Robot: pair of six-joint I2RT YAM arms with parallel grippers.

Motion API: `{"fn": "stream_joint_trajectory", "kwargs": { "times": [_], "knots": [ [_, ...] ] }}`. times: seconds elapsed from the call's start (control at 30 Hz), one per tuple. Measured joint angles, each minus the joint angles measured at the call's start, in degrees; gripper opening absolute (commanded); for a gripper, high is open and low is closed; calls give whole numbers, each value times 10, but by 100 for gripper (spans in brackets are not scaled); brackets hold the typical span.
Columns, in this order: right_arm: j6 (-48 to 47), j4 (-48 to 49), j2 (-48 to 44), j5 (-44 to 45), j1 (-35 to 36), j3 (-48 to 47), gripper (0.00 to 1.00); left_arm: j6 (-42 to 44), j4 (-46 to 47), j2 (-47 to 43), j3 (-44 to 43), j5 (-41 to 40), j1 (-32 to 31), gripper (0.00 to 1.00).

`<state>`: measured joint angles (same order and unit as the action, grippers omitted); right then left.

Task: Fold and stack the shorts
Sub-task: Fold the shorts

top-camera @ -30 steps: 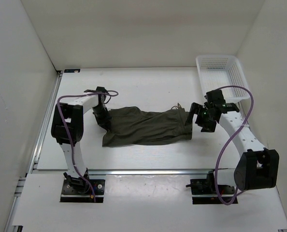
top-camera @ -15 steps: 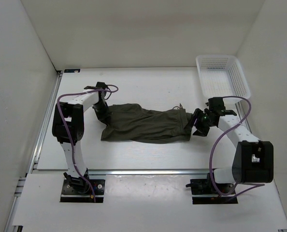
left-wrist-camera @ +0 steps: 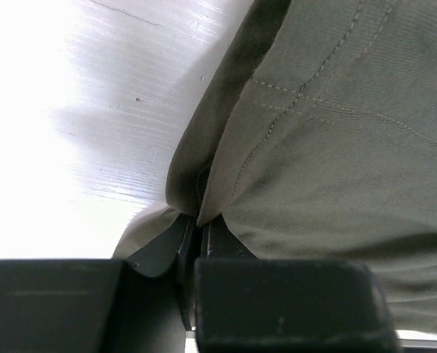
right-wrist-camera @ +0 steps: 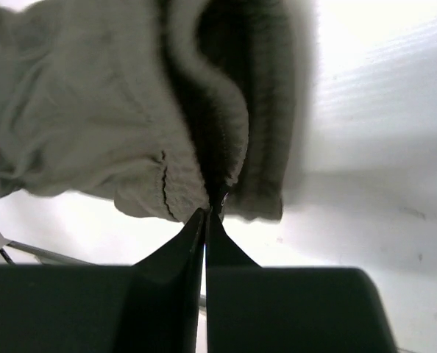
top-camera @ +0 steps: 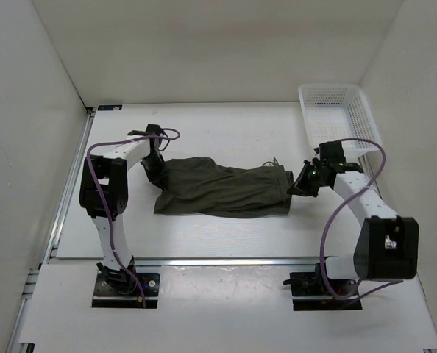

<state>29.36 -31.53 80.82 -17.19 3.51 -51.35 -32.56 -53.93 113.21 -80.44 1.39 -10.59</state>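
Observation:
The dark olive shorts (top-camera: 222, 187) lie spread lengthwise across the middle of the table. My left gripper (top-camera: 158, 176) is at their left end. In the left wrist view it (left-wrist-camera: 199, 224) is shut on a fold of the stitched hem (left-wrist-camera: 226, 169), and cloth fills most of that view. My right gripper (top-camera: 295, 187) is at the right end, low over the table. Seen from the right wrist, it (right-wrist-camera: 207, 209) is shut, its very tips pinching the lower edge of the gathered waistband (right-wrist-camera: 226, 110).
A white mesh basket (top-camera: 340, 114) stands at the back right, just beyond the right arm. White walls close in the table on the left, back and right. Bare tabletop (top-camera: 226, 132) lies behind the shorts.
My right gripper was open a second ago; it has dropped to the waistband edge and shut there. The left end of the shorts has shifted slightly with the left gripper.

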Motion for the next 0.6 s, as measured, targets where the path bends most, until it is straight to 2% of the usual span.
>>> {"fn": "stream_joint_trajectory", "kwargs": {
  "times": [0.2,0.37,0.4,0.5,0.53,0.6],
  "knots": [
    [-17,-49,-126,8,3,6,0,0,-1,0,0,0,0,10],
    [-27,-64,-160,12,17,53,0,0,0,0,-4,0,0,10],
    [-27,-65,-160,14,19,68,11,0,0,0,-5,0,0,10],
    [-25,-79,-158,23,26,110,51,0,0,2,-8,0,0,10],
    [-25,-86,-157,27,26,116,80,0,0,3,-10,0,0,10],
    [-25,-93,-155,39,27,118,91,0,0,5,-11,0,0,10]
  ]
}}
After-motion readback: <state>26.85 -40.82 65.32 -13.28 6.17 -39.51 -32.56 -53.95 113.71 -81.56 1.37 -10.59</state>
